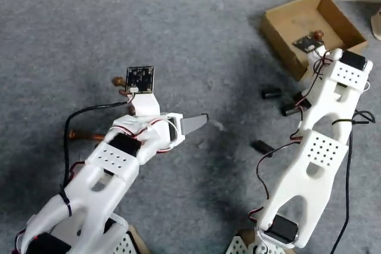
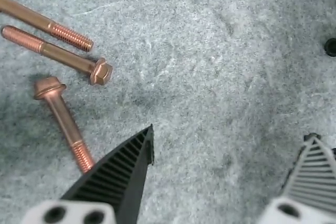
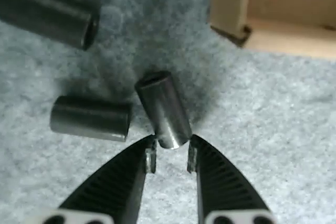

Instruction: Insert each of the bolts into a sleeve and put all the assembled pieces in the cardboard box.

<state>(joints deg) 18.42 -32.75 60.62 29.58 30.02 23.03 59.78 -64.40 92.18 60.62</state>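
High view first: the left arm (image 1: 113, 159) reaches over the grey surface (image 1: 226, 57). The left hand (image 1: 199, 122) sits well to the right of the copper bolts (image 1: 83, 135), which lie partly under that arm. Across the way the right arm (image 1: 324, 147) stands over the black sleeves (image 1: 271, 93), just near of the cardboard box (image 1: 321, 16) in the far right corner. On to the left wrist view: the left hand (image 2: 231, 137) is spread wide with nothing but bare surface between its jaws. The nearest bolt (image 2: 63, 124) lies outside them, beside one fingertip (image 2: 142, 145), threaded end toward the hand and head away. Two more bolts (image 2: 58, 56) lie farther off, roughly parallel to each other. Now the right wrist view: the right hand (image 3: 171, 153) is drawn in on the middle sleeve (image 3: 164, 108), tips against either side of its near end, and it reads as a pinch. That sleeve's long axis runs away from the hand, with the open bore at the far end. Two other sleeves (image 3: 92, 118) lie crosswise beside it, and a corner of the box (image 3: 231, 3) sits beyond. The left hand is plainly the nearer one to the bolts. It likely needs to slide over and straddle that nearest shank across its length.
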